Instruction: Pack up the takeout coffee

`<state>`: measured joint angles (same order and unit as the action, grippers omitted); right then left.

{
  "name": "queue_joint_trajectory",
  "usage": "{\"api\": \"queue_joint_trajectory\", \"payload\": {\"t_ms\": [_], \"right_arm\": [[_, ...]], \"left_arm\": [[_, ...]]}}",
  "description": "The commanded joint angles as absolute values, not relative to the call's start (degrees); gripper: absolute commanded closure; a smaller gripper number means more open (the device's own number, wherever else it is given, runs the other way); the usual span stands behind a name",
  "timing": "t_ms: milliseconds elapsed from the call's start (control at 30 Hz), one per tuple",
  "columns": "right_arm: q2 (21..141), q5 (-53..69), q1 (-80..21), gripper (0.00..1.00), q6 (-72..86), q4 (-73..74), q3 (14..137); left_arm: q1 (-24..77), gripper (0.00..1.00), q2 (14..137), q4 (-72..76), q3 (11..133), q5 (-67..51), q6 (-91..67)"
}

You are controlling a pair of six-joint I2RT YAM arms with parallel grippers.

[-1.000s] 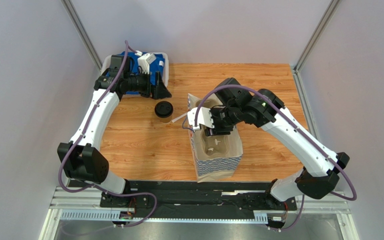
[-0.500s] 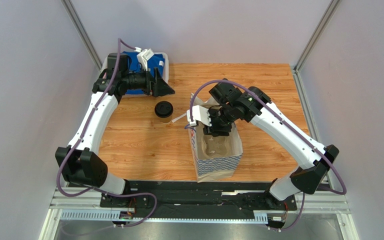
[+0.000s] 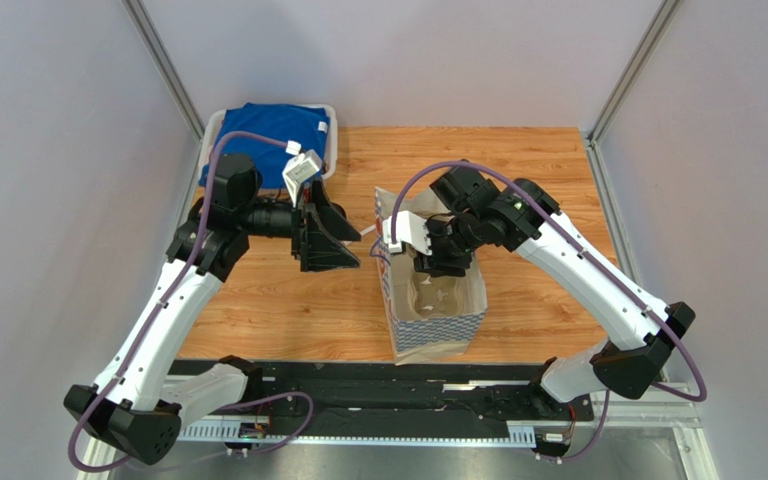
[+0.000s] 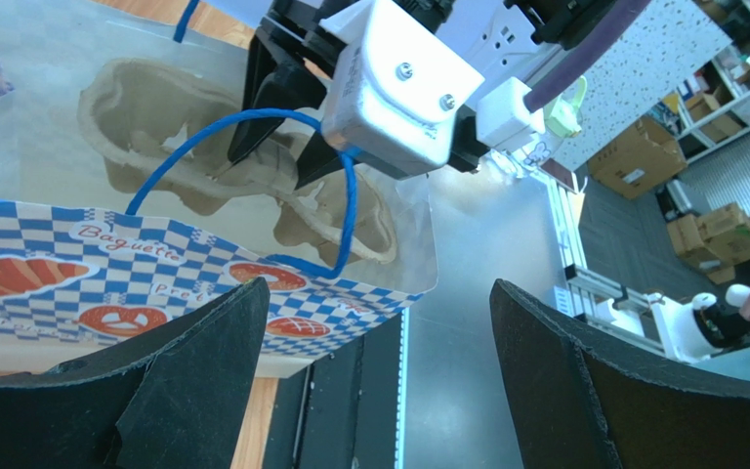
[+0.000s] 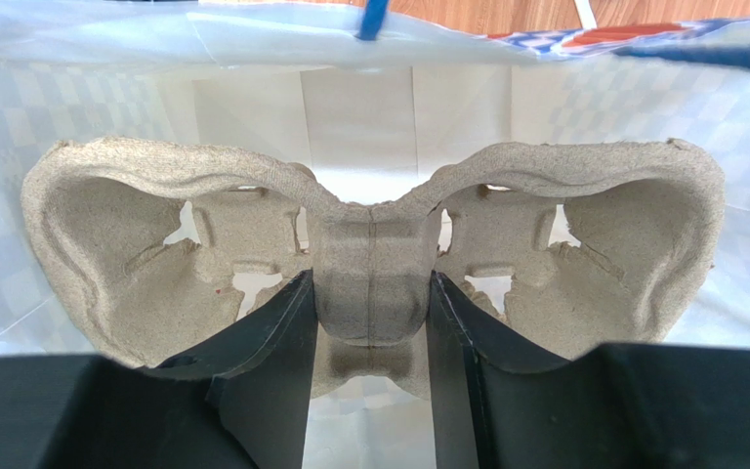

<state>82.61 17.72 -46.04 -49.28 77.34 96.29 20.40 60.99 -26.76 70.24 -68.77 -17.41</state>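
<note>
1. A paper bag [image 3: 440, 335] with blue checks and pretzel prints stands open on the wooden table [image 3: 518, 170], near its front edge. A pulp carrier [image 5: 105, 244] sits inside it with both cup wells empty (the bag's white inner walls show all round it).
2. A white bin [image 3: 334, 135] at the table's far left corner holds a blue cloth [image 3: 263, 125].
3. The right arm bends over the bag from the right and reaches down through its mouth. The right gripper [image 5: 369, 283] is clamped narrow on the carrier's central ridge, one finger on each side.
4. The left arm stretches from its base across the left half of the table, its wrist turned toward the bag. The left gripper [image 3: 341, 238] sits just left of the bag, fingers spread wide and gripping nothing.
5. The bag's blue cord handle [image 4: 345, 195] loops in front of the right wrist's white camera housing.
6. The takeout coffee shows only in the overhead view, by the edge of its dark lid. The left gripper covers the rest of the cup in that view.
</note>
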Motion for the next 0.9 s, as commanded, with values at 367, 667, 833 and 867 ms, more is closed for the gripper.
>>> {"api": "queue_joint_trajectory", "payload": {"t_ms": [367, 667, 833, 867], "right_arm": [[80.4, 18.3, -46.0, 0.96, -47.7, 78.5, 95.8], [80.2, 17.0, -45.8, 0.96, -46.9, 78.3, 95.8], [79.1, 16.3, -45.6, 0.96, -48.4, 78.5, 93.5], [79.2, 16.1, -45.4, 0.96, -49.0, 78.6, 93.2]], "left_arm": [[30.0, 0.15, 64.2, -17.3, 69.3, -51.3, -16.2], [31.5, 0.74, 64.7, -23.3, 69.9, -49.4, -14.2], [27.8, 1.00, 57.3, -28.0, 65.3, -48.3, -13.1], [27.3, 1.00, 56.4, -28.8, 64.9, -48.2, -13.2]]}}
